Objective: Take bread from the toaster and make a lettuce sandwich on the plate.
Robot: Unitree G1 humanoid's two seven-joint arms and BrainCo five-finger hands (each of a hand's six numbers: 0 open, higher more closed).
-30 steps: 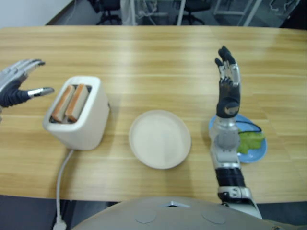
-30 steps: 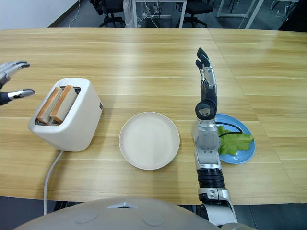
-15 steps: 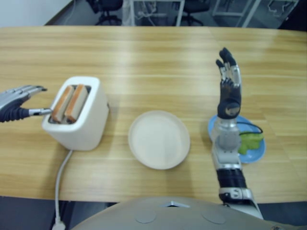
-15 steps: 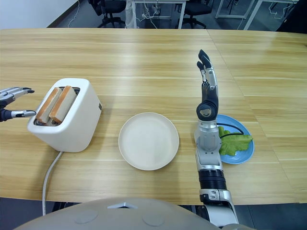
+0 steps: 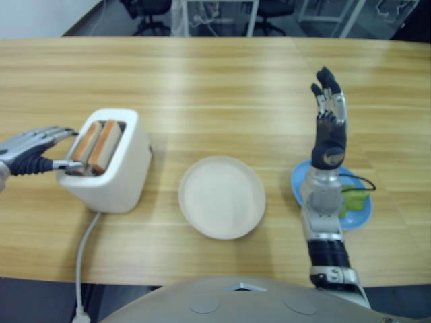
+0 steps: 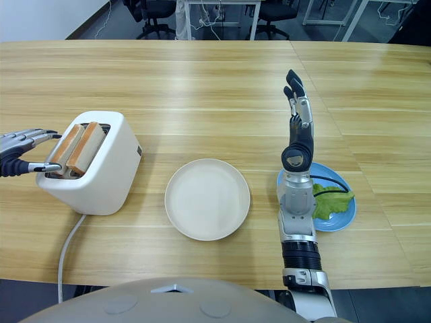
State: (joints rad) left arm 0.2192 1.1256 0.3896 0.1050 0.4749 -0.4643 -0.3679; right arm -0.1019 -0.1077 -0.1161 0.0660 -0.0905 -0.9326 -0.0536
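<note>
Left eye view: the left hand (image 5: 30, 153), fingers spread wide and empty, has its tips at the left edge of the toaster (image 5: 114, 182), beside two bread slices (image 5: 98, 142) standing in the slots. Right eye view: the right hand (image 6: 298, 121) stands upright with straight, empty fingers, just left of the blue plate (image 6: 340, 223). Here the lettuce leaf (image 6: 330, 202) lies less covered by the forearm, and the cream plate (image 6: 207, 199) sits mid-table.

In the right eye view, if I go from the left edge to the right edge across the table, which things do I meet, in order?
left hand → toaster holding two bread slices → cream plate → right hand → blue dish with lettuce
</note>
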